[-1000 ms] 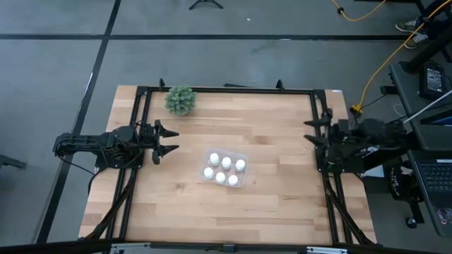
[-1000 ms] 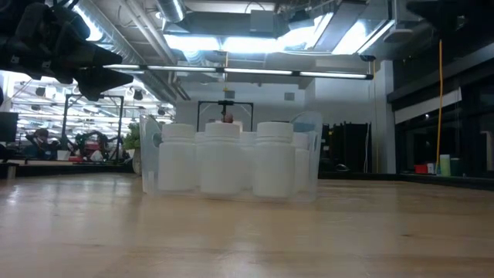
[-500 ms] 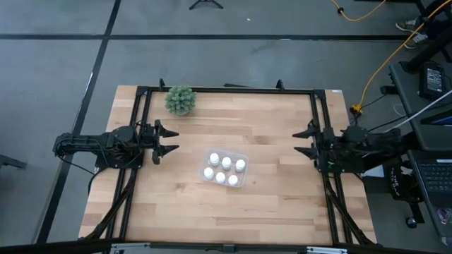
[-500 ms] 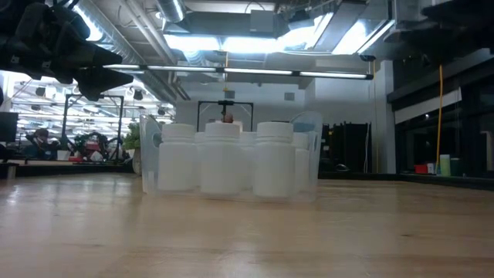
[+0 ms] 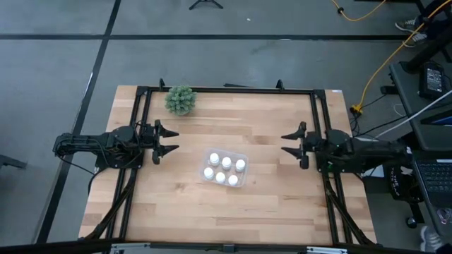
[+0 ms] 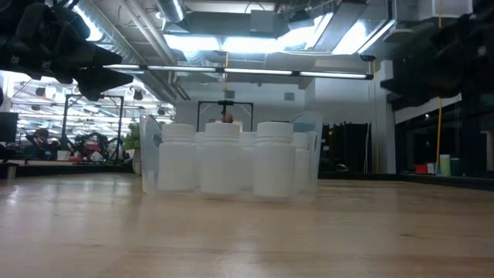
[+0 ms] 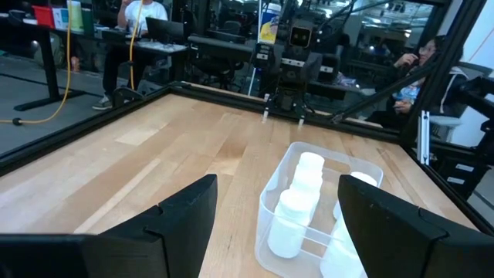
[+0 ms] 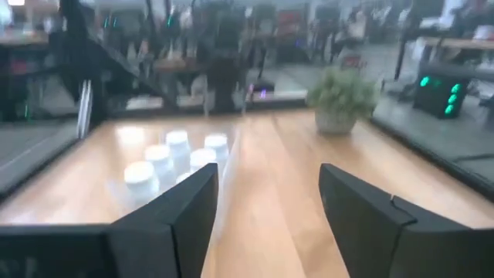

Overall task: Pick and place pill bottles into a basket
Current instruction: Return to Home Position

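Several white pill bottles (image 5: 225,169) stand upright inside the clear basket (image 5: 244,158) at the middle of the table. They also show in the low view (image 6: 222,158), the left wrist view (image 7: 297,205) and the right wrist view (image 8: 174,157). My left gripper (image 5: 172,141) is open and empty, left of the basket. My right gripper (image 5: 289,144) is open and empty, right of the basket.
A green bushy plant (image 5: 181,100) stands near the table's far left corner. A black frame (image 5: 226,89) runs along the far, left and right sides of the table. Bare wood lies on all sides of the basket.
My right gripper has come from the table's right edge toward the basket, staying above the table. My left gripper, the basket and the bottles have kept still.
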Controlling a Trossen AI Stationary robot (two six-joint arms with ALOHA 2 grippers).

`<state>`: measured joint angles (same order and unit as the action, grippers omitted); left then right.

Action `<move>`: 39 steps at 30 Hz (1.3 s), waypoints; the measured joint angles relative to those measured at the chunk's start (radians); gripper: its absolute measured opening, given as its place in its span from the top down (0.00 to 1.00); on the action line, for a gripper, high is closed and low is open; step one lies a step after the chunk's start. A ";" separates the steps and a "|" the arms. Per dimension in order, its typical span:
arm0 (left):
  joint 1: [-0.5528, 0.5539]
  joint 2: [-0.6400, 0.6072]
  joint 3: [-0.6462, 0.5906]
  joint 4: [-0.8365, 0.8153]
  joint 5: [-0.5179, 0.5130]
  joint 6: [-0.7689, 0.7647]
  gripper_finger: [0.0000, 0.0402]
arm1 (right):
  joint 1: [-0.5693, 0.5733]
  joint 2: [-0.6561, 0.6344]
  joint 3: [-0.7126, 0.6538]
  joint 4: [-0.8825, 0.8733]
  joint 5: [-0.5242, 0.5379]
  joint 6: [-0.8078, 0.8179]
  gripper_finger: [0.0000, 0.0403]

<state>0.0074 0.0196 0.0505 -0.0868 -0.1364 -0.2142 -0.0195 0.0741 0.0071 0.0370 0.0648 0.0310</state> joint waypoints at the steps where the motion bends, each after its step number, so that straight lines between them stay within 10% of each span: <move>1: 0.000 0.000 0.000 0.000 0.000 0.000 0.35 | -0.025 0.022 0.000 -0.004 -0.031 -0.008 0.44; 15: 0.000 0.000 0.000 0.000 0.000 0.000 0.35 | -0.117 0.170 0.023 0.033 -0.199 0.043 0.45; 39: 0.000 0.000 0.000 0.000 0.000 0.000 0.35 | -0.104 -0.071 0.012 -0.025 -0.191 -0.040 0.63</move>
<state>0.0071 0.0196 0.0509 -0.0867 -0.1364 -0.2142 -0.1238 0.0034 0.0193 0.0124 -0.1262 -0.0092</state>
